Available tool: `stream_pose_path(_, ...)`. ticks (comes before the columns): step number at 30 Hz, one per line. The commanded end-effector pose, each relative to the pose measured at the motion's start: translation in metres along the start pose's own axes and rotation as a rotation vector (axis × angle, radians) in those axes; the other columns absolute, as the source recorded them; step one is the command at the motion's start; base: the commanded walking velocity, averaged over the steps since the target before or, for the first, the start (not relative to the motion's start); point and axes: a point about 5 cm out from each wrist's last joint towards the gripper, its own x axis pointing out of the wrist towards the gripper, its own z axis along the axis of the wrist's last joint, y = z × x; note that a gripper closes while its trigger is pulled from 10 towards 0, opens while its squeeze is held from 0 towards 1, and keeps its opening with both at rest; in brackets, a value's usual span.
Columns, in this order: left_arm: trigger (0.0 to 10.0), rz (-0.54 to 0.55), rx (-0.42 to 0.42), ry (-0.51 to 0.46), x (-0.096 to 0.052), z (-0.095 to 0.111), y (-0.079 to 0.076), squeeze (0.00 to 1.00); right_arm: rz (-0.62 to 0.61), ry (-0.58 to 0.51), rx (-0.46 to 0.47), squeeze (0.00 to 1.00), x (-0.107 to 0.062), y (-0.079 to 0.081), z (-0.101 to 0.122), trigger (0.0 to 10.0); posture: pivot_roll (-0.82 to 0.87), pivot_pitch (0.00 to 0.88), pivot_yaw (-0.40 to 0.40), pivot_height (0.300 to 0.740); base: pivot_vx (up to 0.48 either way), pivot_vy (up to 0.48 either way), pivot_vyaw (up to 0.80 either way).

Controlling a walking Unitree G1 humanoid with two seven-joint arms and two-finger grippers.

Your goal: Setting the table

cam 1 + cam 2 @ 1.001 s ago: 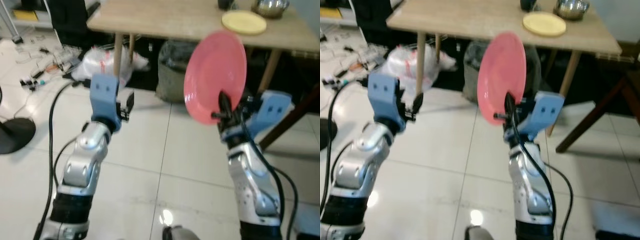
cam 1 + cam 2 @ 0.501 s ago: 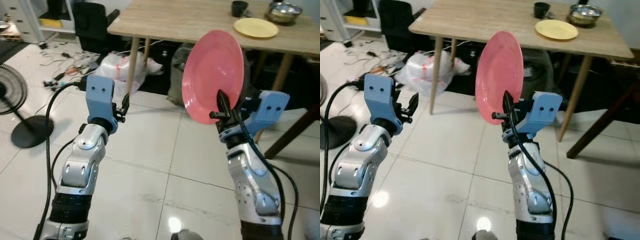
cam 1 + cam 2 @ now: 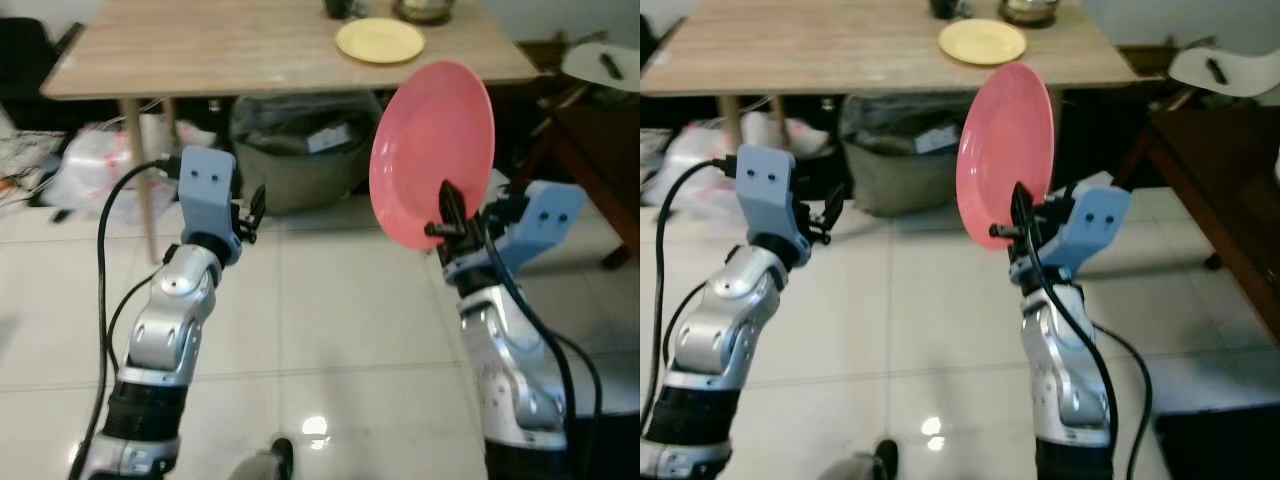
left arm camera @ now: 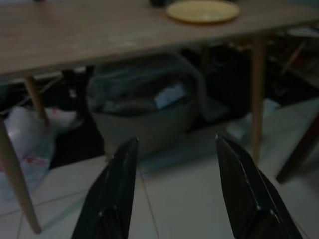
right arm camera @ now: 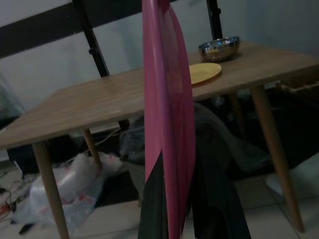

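My right gripper (image 3: 447, 222) is shut on the lower rim of a pink plate (image 3: 432, 150), which stands upright on edge in front of me, before the near edge of a wooden table (image 3: 200, 50). The same pink plate (image 5: 167, 114) rises edge-on between the black fingers in the right wrist view. A yellow plate (image 3: 380, 40) lies on the table's far right part, with a metal bowl (image 5: 219, 48) behind it. My left gripper (image 4: 174, 199) is open, empty, and raised at chest height, pointing toward the table.
Under the table stands a grey basket (image 3: 300, 150) with stuff in it, and white plastic bags (image 3: 85, 165) lie on the tiled floor at the left. A dark wooden chair or table (image 3: 1210, 170) stands at the right, with a white seat (image 3: 1220, 70) behind it.
The camera has swung: the table now sits more to the left and closer, and the fan at the left is gone from view. Both arms hold their poses, plate still gripped.
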Motion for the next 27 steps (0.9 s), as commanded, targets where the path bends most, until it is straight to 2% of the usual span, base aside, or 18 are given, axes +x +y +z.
stream_pose_path(1, 10.0, -0.014, 0.008, -0.009, 0.0, 0.001, -0.004, 0.05, -0.024, 0.0, 0.008, 0.0, -0.002, -0.006, 0.0, 10.0, -0.13, 0.048, 0.082, 0.74, 0.48, 0.0, -0.8)
stream_pose_path(10, 10.0, -0.072, 0.024, -0.018, 0.0, 0.002, -0.008, 0.05, -0.107, -0.023, 0.01, 0.0, -0.001, -0.025, 0.007, 10.0, -0.13, 0.048, 0.094, 0.74, 0.48, 0.0, -0.8)
stream_pose_path(27, 10.0, -0.217, 0.034, -0.044, -0.002, 0.005, -0.023, 0.05, -0.138, -0.022, 0.005, 0.0, -0.001, -0.031, 0.006, 10.0, -0.13, 0.04, 0.1, 0.74, 0.48, 0.0, -0.8)
